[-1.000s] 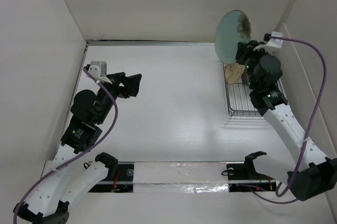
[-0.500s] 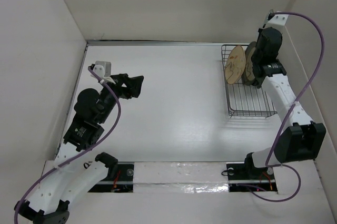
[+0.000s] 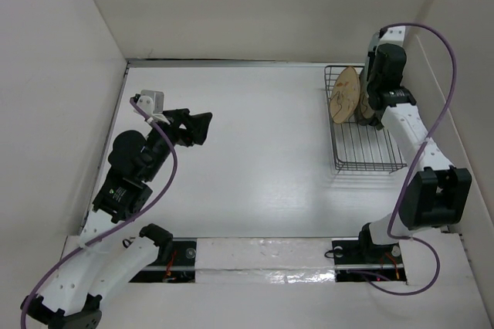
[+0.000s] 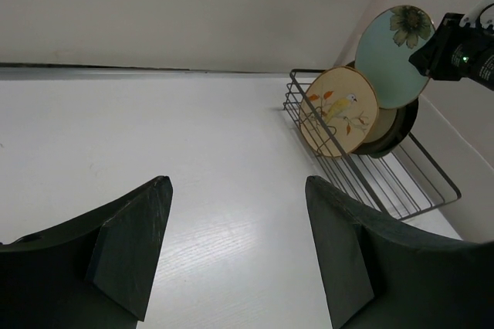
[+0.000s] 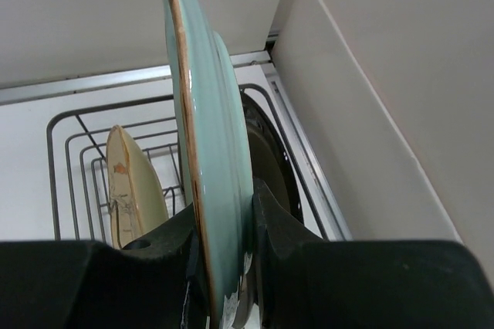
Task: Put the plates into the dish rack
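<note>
Teal plate (image 5: 220, 151) sat clamped in right pincer (image 5: 224, 245) over dish rack (image 3: 363, 155), far-right worktop (image 3: 247, 167) corner; left pincer (image 4: 235, 245) gaped open.

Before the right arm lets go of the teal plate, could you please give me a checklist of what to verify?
1. Right gripper shut on teal plate: ok.
2. Teal plate on edge, between tan plate and dark-rimmed plate: ok.
3. Teal plate's lower edge seated in dish rack: cannot tell, hidden.
4. Tan plate standing in the rack: ok.
5. Left gripper open, empty, far from the rack: ok.
</note>
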Controlling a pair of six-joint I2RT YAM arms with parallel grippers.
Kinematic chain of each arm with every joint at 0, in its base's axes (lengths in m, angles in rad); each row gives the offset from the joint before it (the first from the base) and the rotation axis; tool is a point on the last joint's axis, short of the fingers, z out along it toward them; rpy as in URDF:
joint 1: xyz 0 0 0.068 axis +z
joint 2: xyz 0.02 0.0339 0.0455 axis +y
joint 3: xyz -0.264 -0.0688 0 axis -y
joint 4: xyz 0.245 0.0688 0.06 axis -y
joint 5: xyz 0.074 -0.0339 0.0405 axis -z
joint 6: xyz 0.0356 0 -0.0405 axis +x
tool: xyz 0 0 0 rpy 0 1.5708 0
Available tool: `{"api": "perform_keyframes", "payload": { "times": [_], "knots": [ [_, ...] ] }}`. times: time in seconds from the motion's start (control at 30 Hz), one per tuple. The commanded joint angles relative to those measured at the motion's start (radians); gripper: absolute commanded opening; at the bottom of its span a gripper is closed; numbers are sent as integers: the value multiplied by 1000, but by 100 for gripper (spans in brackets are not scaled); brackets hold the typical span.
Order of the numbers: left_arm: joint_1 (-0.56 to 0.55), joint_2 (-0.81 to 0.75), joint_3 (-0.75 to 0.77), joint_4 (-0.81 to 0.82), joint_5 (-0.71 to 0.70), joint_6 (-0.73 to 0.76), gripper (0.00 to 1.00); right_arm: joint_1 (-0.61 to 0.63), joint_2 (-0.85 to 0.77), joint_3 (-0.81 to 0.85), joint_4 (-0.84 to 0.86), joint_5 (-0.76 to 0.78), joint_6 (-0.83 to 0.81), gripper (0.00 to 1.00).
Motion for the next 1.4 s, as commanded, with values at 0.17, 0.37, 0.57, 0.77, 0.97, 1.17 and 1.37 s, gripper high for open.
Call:
{"api": "perform_keyframes", "payload": {
  "times": [0.17,0.37,0.57,0.77,0.97,1.17,1.37],
  "knots": [
    [3,-16,-5,63,25,6,67,-5,8,-40,120,3,71,0],
    [-28,-10,-3,56,-1,17,67,7,30,-95,146,11,77,0],
    [-28,-11,-6,59,-2,17,67,51,41,-92,178,127,-1,0],
    [-28,-8,-5,57,-2,17,66,61,42,-31,187,173,-118,0],
    [-40,10,-5,57,-2,19,66,48,13,-51,140,20,-144,0],
    [-40,4,-9,59,-2,19,66,39,51,-68,89,17,-91,0],
    [-40,4,-6,57,-32,19,66,39,48,-111,69,-18,44,0]
  ]
}}
